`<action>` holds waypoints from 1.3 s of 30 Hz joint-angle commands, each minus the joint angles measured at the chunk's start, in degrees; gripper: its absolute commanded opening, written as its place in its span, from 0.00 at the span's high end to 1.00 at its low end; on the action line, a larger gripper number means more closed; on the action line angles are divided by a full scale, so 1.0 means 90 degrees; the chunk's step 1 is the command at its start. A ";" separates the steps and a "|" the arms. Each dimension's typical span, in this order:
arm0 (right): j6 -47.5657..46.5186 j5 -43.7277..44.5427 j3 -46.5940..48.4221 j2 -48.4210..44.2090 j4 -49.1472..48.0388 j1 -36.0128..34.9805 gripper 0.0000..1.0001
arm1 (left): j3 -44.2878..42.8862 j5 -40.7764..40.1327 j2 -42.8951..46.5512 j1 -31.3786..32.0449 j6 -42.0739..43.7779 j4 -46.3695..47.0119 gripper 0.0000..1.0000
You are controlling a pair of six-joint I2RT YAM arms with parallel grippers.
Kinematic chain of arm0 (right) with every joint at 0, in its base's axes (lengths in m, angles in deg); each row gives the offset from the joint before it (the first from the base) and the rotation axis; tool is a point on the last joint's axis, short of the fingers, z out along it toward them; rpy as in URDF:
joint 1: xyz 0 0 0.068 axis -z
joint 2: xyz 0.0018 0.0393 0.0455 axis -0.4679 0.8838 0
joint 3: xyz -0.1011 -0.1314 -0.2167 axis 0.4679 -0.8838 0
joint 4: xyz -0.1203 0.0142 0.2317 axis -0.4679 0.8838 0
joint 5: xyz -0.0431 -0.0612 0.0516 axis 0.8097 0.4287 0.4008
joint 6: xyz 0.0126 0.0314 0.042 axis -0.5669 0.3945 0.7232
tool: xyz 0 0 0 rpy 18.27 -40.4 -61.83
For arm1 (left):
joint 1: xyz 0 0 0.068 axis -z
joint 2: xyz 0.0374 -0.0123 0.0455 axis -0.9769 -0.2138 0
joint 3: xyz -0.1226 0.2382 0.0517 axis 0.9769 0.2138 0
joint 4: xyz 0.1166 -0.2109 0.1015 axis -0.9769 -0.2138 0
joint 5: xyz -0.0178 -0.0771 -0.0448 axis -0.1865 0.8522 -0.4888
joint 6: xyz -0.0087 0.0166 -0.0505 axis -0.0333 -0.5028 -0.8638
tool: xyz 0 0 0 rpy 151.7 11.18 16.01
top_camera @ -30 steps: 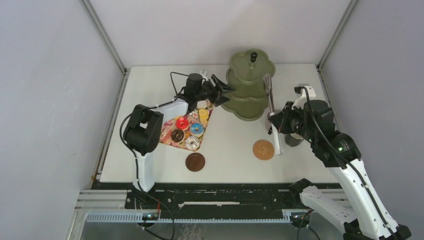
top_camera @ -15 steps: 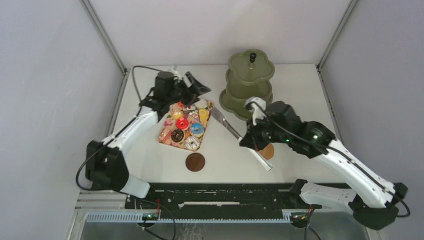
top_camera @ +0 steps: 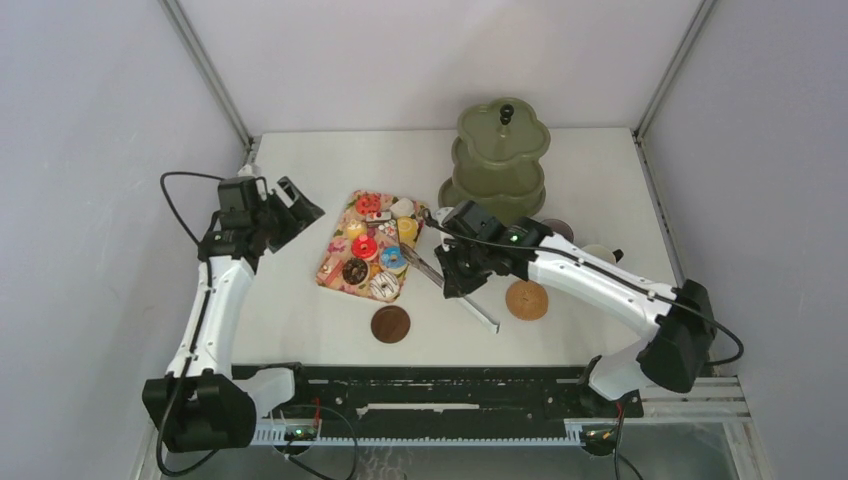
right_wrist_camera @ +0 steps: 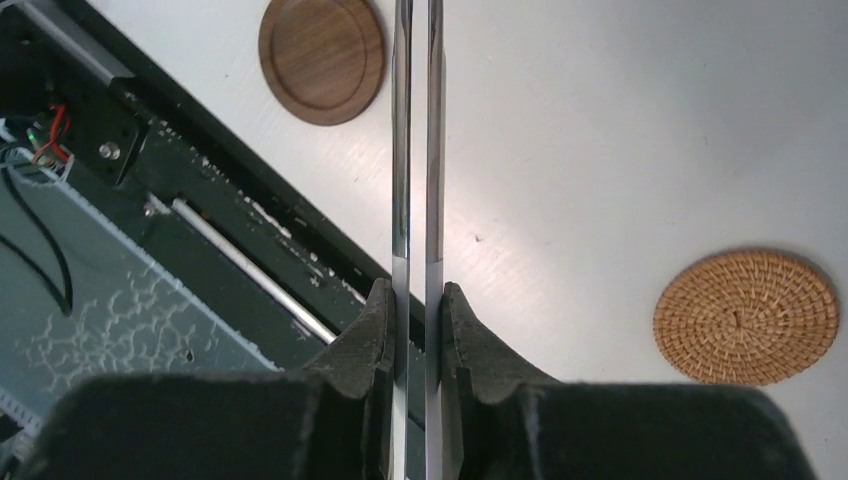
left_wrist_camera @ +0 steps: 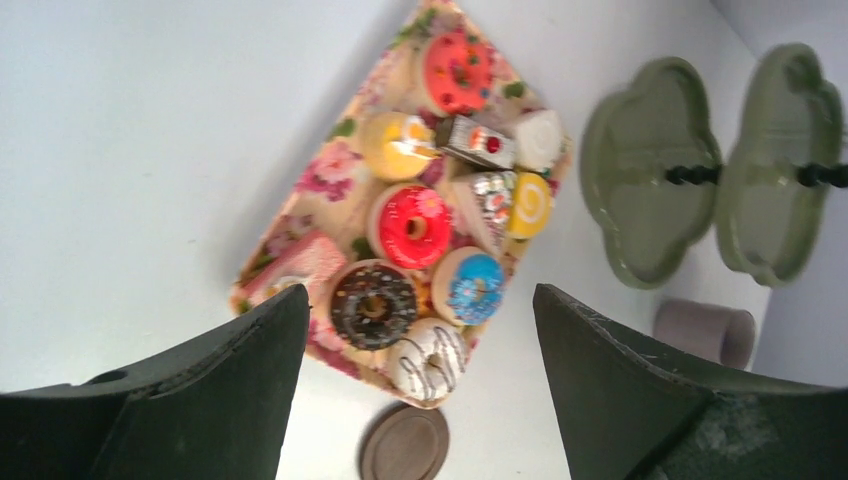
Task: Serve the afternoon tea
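Toy pastries (top_camera: 366, 246) fill the floral tray (top_camera: 337, 276): donuts (left_wrist_camera: 411, 225), cake slices and a round yellow cake (top_camera: 407, 231). My left gripper (top_camera: 287, 203) hangs open and empty left of the tray; its wrist view looks down on the donuts between spread fingers (left_wrist_camera: 420, 292). My right gripper (top_camera: 456, 266) is shut on the long metal tongs (top_camera: 478, 308), whose tips reach the tray's right edge. Both tong arms (right_wrist_camera: 403, 150) run between the fingers (right_wrist_camera: 417, 292). A mauve mug (top_camera: 558, 229) and a green, white-lined mug (top_camera: 600, 254) stand behind the right arm.
A green tiered stand (top_camera: 502, 160) stands at the back, right of the tray. A dark wooden coaster (top_camera: 390, 323) lies in front of the tray and a wicker coaster (top_camera: 526, 299) lies under the right forearm. The black base rail (top_camera: 440, 385) runs along the near edge.
My left arm swung from beside the stand back to the left of the tray, and its gripper opened wider. My right arm carried the tongs leftward to the tray's right edge.
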 commanded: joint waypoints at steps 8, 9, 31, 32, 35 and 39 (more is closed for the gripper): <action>0.0090 0.0345 0.0543 0.0621 -0.0442 0.0028 0.74 | 0.0444 0.0059 0.0323 -0.0517 0.0547 -0.0420 0.13; 0.0090 0.0375 0.0579 0.0677 -0.0417 0.0041 0.74 | 0.0475 0.0067 0.0307 -0.0524 0.0531 -0.0400 0.13; -0.0507 0.0770 0.1200 0.1554 -0.0084 0.0029 0.56 | 0.0585 0.0107 0.0116 -0.0530 0.0448 -0.0175 0.13; -0.0519 0.0751 0.1234 0.1583 -0.0069 0.0020 0.57 | 0.0576 0.0119 0.0095 -0.0524 0.0448 -0.0173 0.13; -0.0585 0.0754 0.1314 0.1675 -0.0008 -0.0013 0.56 | 0.0572 0.0124 0.0065 -0.0524 0.0445 -0.0143 0.13; -0.0640 0.0795 0.1345 0.1732 0.0054 -0.0011 0.55 | 0.0587 0.0142 0.0017 -0.0528 0.0448 -0.0115 0.13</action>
